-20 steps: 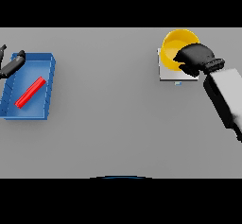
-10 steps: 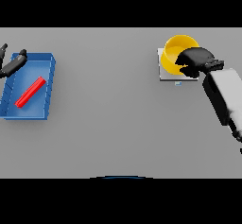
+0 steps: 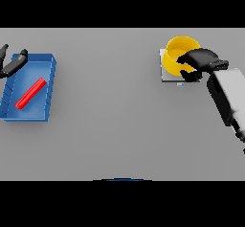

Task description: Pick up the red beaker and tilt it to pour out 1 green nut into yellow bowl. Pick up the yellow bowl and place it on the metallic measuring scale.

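Note:
The yellow bowl rests on the metallic scale at the far right of the table. My right hand grips the bowl's right rim, thumb outside and fingers over the inside. The red beaker lies on its side in the blue tray at the far left. Over the tray's far left corner hovers my left hand, fingers straight, holding nothing. No green nut shows in the bowl or on the table.
The scale has a small blue mark at its near edge. My right forearm slants in from the lower right. Bare grey table lies between tray and scale.
The bowl and my right hand have come down a little toward me, onto the scale. My left hand has barely shifted.

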Motion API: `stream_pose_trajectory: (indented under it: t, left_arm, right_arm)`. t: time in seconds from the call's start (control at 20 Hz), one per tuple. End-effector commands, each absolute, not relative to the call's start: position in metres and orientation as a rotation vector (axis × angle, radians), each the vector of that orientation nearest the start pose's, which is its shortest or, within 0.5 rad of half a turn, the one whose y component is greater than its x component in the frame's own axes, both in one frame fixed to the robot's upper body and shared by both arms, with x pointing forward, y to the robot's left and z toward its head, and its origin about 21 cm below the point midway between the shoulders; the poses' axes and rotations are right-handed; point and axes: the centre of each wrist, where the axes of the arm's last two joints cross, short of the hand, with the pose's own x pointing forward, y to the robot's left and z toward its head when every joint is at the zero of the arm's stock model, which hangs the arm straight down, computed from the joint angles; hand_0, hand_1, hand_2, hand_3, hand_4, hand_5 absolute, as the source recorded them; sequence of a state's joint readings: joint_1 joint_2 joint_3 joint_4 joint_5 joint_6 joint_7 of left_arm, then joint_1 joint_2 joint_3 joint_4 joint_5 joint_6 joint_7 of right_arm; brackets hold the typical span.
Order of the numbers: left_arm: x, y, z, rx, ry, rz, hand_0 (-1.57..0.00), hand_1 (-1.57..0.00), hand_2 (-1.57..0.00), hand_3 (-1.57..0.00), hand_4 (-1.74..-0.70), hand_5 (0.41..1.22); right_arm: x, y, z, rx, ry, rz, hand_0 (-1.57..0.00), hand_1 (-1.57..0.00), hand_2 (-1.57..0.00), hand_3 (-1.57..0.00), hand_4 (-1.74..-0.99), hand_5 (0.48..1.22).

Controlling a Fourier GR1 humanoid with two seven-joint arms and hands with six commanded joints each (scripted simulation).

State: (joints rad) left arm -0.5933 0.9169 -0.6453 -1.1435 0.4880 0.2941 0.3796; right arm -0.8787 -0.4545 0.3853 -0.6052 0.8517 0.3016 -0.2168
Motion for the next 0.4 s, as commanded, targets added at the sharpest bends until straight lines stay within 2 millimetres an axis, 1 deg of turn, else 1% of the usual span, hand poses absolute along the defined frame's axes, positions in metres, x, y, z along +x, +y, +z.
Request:
stream_pose_trajectory:
  t: [0.0, 0.05, 0.1, 0.15, 0.2, 0.35]
  left_arm:
    - [0.3481, 0.3399, 0.1031, 0.584, -1.1, -0.4, 0.0, 0.0, 0.0, 0.0, -0.72, 0.705]
    - [0.3473, 0.3416, 0.1015, 0.582, -1.097, -0.396, 0.0, 0.0, 0.0, 0.0, -0.72, 0.703]
    - [0.3486, 0.3418, 0.1044, 0.59, -1.093, -0.396, 0.0, 0.0, 0.0, 0.0, -0.72, 0.7]
    - [0.349, 0.3423, 0.1042, 0.589, -1.095, -0.394, 0.0, 0.0, 0.0, 0.0, -0.72, 0.699]
    - [0.3476, 0.3406, 0.1035, 0.584, -1.098, -0.397, 0.0, 0.0, 0.0, 0.0, -0.72, 0.697]
    - [0.3493, 0.3426, 0.1064, 0.592, -1.092, -0.391, 0.0, 0.0, 0.0, 0.0, -0.72, 0.693]
  right_arm:
    - [0.4335, -0.2636, 0.0747, -0.648, -1.06, 1.66, -0.19, -0.3, -0.45, -0.49, -1.485, 0.859]
    - [0.4341, -0.2629, 0.0723, -0.647, -1.058, 1.664, -0.15, -0.24, -0.37, -0.45, -1.469, 0.842]
    - [0.4352, -0.2641, 0.0747, -0.649, -1.051, 1.666, -0.12, -0.19, -0.31, -0.41, -1.456, 0.827]
    - [0.4353, -0.2615, 0.0731, -0.649, -1.035, 1.663, -0.1, -0.16, -0.25, -0.38, -1.442, 0.814]
    - [0.4354, -0.2635, 0.0731, -0.65, -1.018, 1.658, -0.08, -0.12, -0.2, -0.35, -1.431, 0.799]
    - [0.4343, -0.2658, 0.0727, -0.641, -1.004, 1.644, -0.04, -0.06, -0.1, -0.27, -1.41, 0.759]
